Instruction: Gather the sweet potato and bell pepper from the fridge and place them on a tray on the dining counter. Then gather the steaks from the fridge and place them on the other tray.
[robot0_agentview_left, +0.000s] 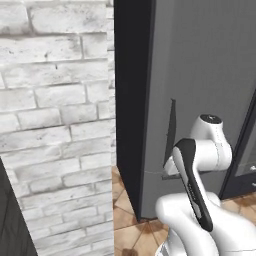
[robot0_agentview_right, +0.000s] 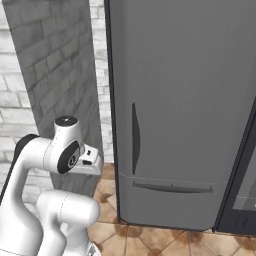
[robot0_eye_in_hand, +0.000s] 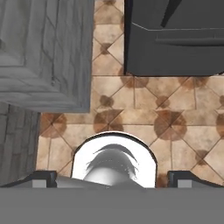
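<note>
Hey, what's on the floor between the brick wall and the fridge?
Nothing: in the hand view, bare tiled floor runs between the brick wall and the fridge.

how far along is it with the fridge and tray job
Nothing looks done yet: the tall plain grey fridge has its door shut, its long curved dark handle untouched. In hand: the white arm is folded in front of it, and the open two-finger gripper holds nothing, pointing down at the brown tiled floor. Left: opening the fridge, then moving the vegetables and steaks to their trays.
</note>
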